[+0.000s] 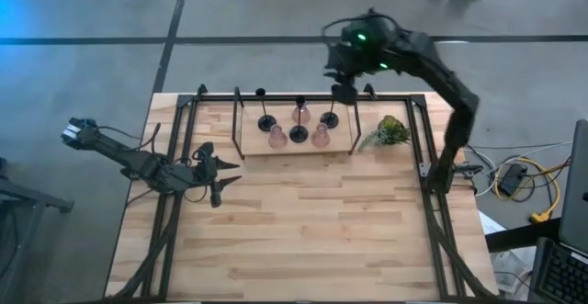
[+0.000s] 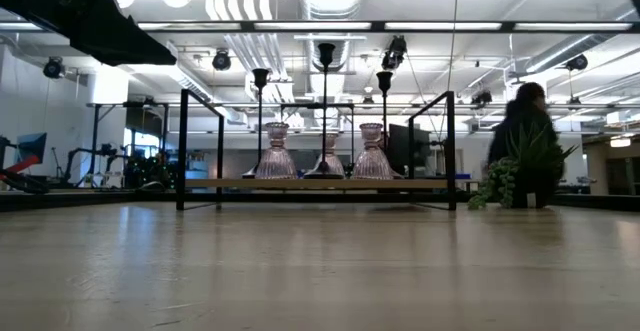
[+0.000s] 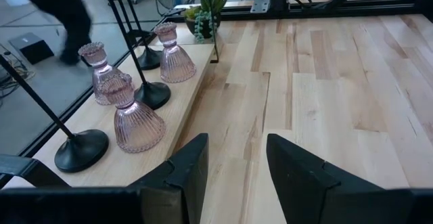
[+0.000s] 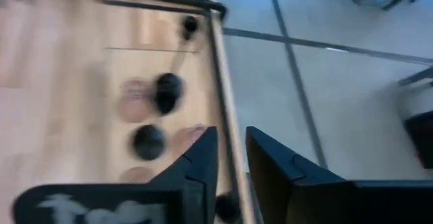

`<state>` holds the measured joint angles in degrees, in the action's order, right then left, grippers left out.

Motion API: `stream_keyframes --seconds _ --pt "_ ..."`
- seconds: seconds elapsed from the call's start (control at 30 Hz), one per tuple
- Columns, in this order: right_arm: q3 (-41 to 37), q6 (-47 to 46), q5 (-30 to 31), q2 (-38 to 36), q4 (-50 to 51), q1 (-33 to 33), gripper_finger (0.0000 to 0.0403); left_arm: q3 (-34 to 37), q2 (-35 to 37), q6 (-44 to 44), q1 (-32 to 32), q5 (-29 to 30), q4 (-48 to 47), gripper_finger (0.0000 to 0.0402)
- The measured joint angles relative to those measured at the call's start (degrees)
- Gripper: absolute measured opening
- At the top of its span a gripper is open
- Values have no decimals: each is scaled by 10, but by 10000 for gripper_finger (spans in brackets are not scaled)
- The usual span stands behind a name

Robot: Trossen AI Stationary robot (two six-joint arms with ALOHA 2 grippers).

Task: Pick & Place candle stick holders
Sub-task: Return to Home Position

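Six candle stick holders stand on a wooden board (image 1: pixel 253 148) inside the black rack frame (image 1: pixel 237 120) at the table's far side. Three are black and thin-stemmed (image 1: pixel 265 123) (image 1: pixel 299 134) (image 1: pixel 329 120); three are short and pinkish (image 1: pixel 277 139) (image 1: pixel 299 114) (image 1: pixel 321 137). All rest upright on their bases, as the low view shows (image 2: pixel 325 111). My right gripper (image 1: pixel 344 93) moves, nearly closed and empty, above the rack's far edge, looking down on the holders (image 4: pixel 168 88). My left gripper (image 3: pixel 233 170) is open and empty over the table's left part, near the board's left end.
A small green leafy plant (image 1: pixel 390 131) sits to the right of the board. The rack's black posts (image 2: pixel 182 151) stand at both ends of the board. A person (image 2: pixel 525 131) is in the room beyond the table. Bare wood (image 1: pixel 303 230) spreads toward the near edge.
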<state>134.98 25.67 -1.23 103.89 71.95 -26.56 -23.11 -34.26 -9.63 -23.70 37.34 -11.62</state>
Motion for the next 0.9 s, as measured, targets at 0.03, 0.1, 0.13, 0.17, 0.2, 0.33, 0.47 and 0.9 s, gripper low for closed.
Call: stream_keyframes --seconds 0.03,0.1,0.13,0.17,0.2,0.33,0.47,0.9 --pt "0 -12 0 -14 16 13 64 0 0 0 0 0 0 154" --pt "-1 -45 -1 -40 50 45 43 0 0 0 0 0 0 154" --pt "-3 -63 -1 -51 64 62 33 0 0 0 0 0 0 154" --pt "-5 -82 -2 -59 74 80 22 0 0 0 0 0 0 154" --pt "-10 -99 -3 -66 81 97 15 0 0 0 0 0 0 154" --pt "-62 -158 -6 -91 93 161 9 0 0 0 0 0 0 154" --pt "-180 -198 -9 -124 59 209 8 0 0 0 0 0 0 154" --pt "-756 -301 -48 -291 -514 298 8 0 0 0 0 0 0 154"
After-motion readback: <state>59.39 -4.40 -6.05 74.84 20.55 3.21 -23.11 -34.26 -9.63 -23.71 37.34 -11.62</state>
